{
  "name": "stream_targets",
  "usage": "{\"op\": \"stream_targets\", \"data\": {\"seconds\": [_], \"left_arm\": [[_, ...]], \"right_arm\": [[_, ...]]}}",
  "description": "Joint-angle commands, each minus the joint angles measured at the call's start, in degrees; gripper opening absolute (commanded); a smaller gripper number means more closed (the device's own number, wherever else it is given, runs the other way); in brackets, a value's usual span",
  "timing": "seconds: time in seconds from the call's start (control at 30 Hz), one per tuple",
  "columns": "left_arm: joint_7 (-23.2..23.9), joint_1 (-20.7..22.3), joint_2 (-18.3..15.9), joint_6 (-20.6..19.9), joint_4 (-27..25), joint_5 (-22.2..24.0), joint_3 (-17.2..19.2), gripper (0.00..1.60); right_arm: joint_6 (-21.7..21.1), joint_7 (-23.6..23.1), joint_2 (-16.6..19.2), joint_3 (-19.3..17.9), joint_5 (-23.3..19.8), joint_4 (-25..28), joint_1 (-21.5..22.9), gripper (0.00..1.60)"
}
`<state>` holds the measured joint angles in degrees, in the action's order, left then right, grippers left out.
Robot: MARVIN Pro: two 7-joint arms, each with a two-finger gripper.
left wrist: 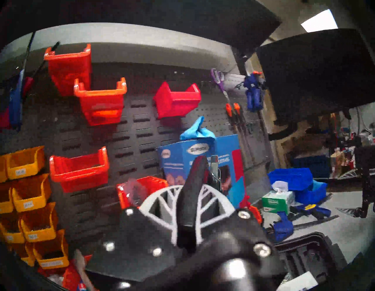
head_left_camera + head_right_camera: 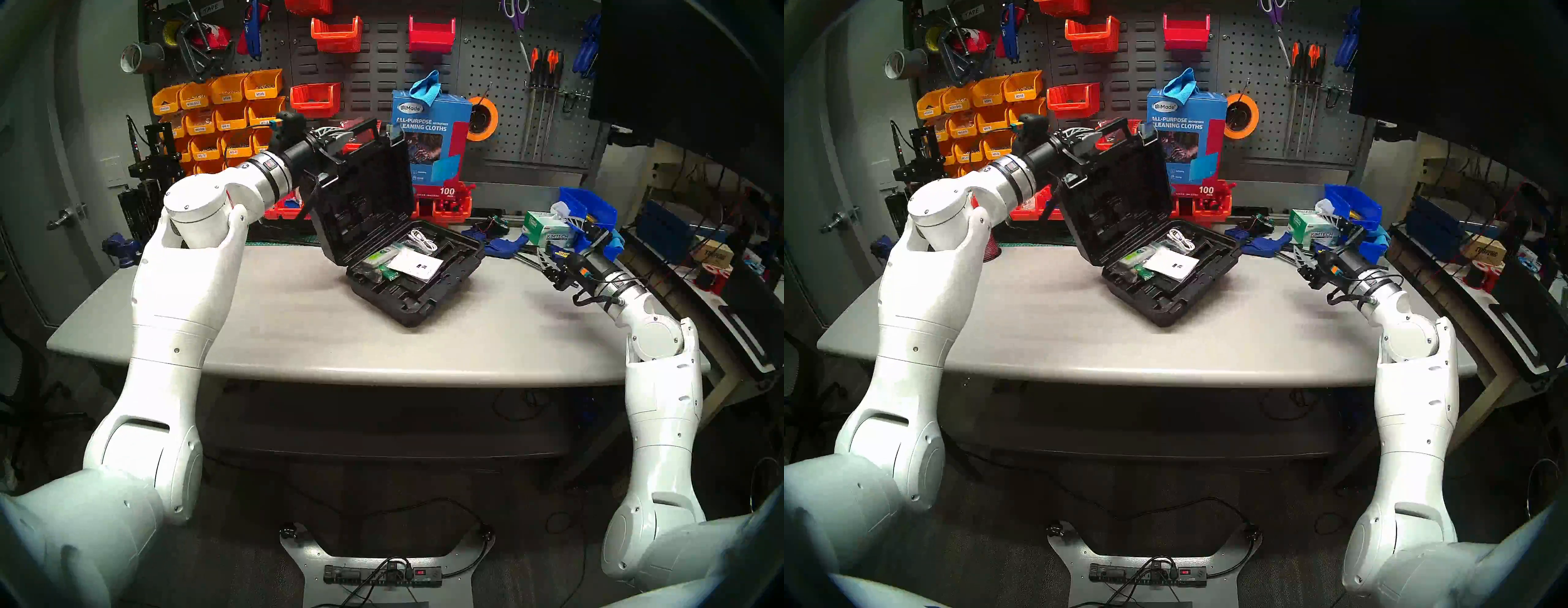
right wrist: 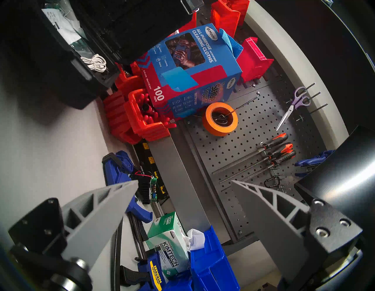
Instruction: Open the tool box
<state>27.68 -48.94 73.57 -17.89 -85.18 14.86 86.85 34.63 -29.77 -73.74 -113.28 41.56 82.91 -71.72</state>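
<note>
From the head views, the tool box (image 2: 407, 271) stands open mid-counter (image 2: 263, 322), lid raised steeply, bare surface all round its front edges. The left end effector (image 2: 339, 142) is clamped on the lid's handle (image 2: 360, 127).

Left wrist view: fingers (image 1: 162, 205) pinch that handle.

Right wrist view: the right end effector (image 3: 182, 195) gapes wide, holding nothing, above the counter's right part near the blue bins (image 3: 209, 262).
</note>
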Motion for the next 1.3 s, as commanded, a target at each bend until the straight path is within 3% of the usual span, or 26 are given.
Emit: {"op": "stream_targets", "data": {"seconds": [0.0, 0.4, 0.73, 0.87, 0.9, 0.93, 1.27], "left_arm": [[-5.76, 6.66, 1.54, -4.46, 4.02, -0.14, 3.57, 0.00], [-15.36, 12.67, 2.47, -11.21, 13.55, -1.52, 4.69, 0.00], [-20.76, 17.04, 3.36, -12.49, 21.29, -2.56, 5.96, 0.00], [-20.16, 16.78, 2.60, -11.32, 21.36, -2.56, 6.25, 0.00], [-19.51, 16.29, 2.34, -10.99, 20.81, -2.39, 6.31, 0.28], [-19.52, 16.39, 2.37, -10.93, 20.97, -2.44, 6.32, 1.05], [-18.82, 16.57, 2.35, -9.96, 21.52, -2.63, 6.44, 1.05]], "right_arm": [[0.15, 0.16, 0.11, 0.10, -0.11, 0.67, 0.79, 1.60], [0.19, 0.13, 0.07, 0.08, -0.09, 0.73, 0.85, 1.60], [0.21, 0.10, 0.04, 0.05, -0.07, 0.74, 0.87, 1.60], [0.22, 0.09, 0.03, 0.04, -0.07, 0.75, 0.88, 1.60], [0.22, 0.09, 0.03, 0.04, -0.06, 0.75, 0.88, 1.60], [0.22, 0.08, 0.02, 0.03, -0.06, 0.75, 0.88, 1.60], [0.23, 0.05, 0.00, 0.01, -0.05, 0.77, 0.90, 1.60]]}}
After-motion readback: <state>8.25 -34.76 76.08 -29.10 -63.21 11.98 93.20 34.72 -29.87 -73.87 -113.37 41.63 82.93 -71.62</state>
